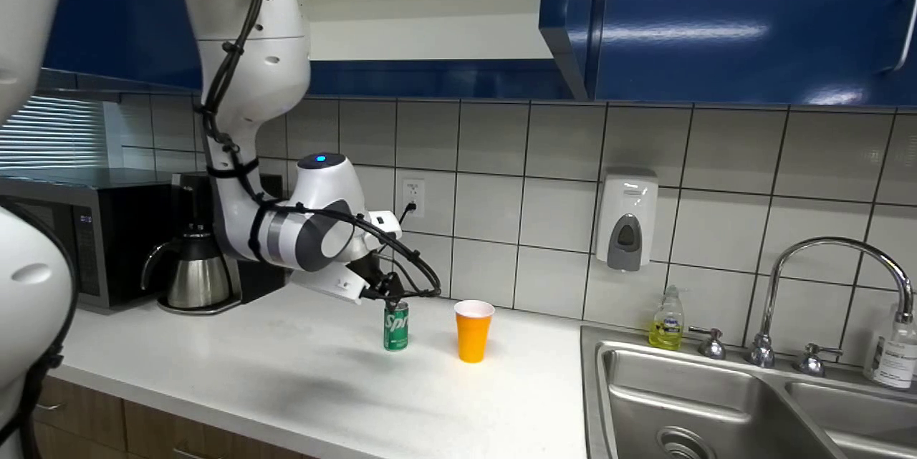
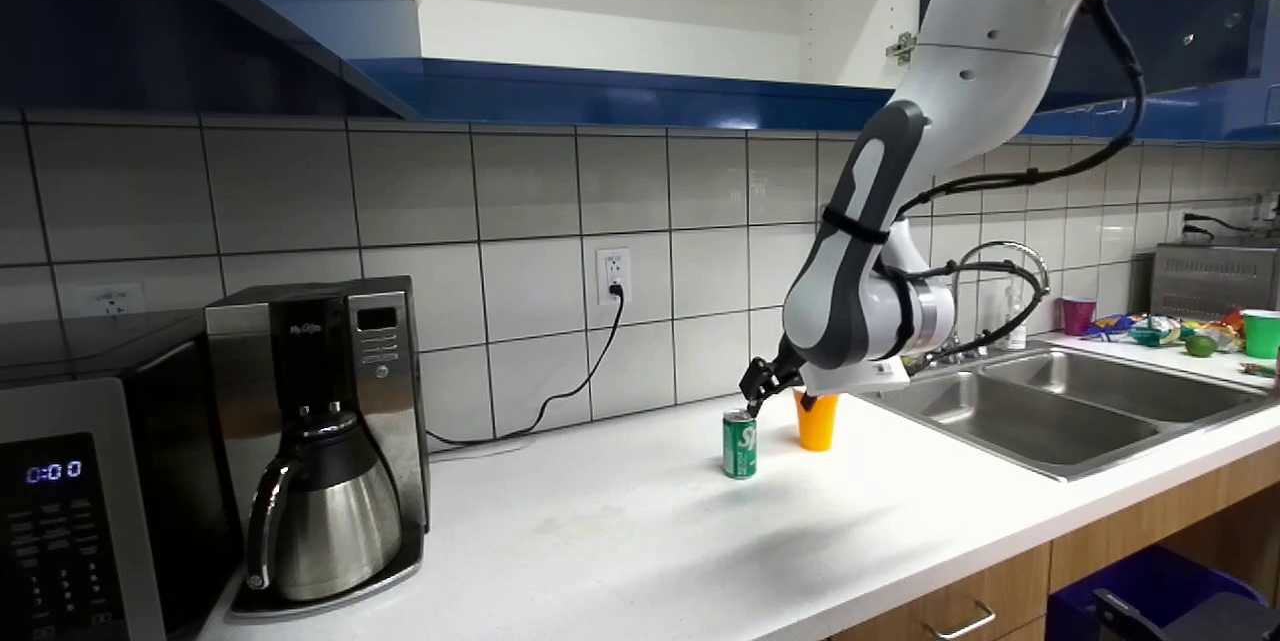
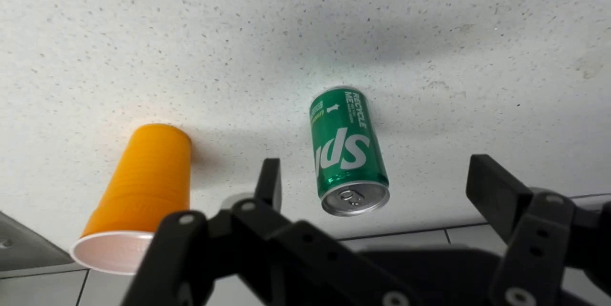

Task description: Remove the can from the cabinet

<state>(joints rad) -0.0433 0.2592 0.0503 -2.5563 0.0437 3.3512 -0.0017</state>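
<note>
“Standing upright on the white counter [image 1: 286, 366], nearer its back edge than its front edge, was the green can [image 1: 395, 330]. So an exterior view showed it. An upright orange cup [image 1: 473, 336] stood near it, between the can and the steel sink [image 1: 593, 387].”

“Where was the robot arm [image 1: 272, 79]?”

“It hung bent over the counter, its lower end close to the can's top. I could not tell from there whether they touched.”

“And the cabinet [image 2: 640, 93]?”

“In an exterior view it hung above the counter's back edge, its blue doors swung out and its white inside bared. The can stood lower down, outside it. Toward the back edge, on the far side of the can from the sink, sat a coffee maker [image 2: 385, 391], just beside a dark microwave [image 2: 150, 461].”

“How did the gripper [image 3: 374, 174] stand?”

“In the wrist view its jaws were spread wide. The can showed between them, its silver lid toward the gripper, with bare counter visible on both sides, so neither jaw touched it. The cup appeared outside the jaws, its pale rim partly covered by the gripper.”
</note>
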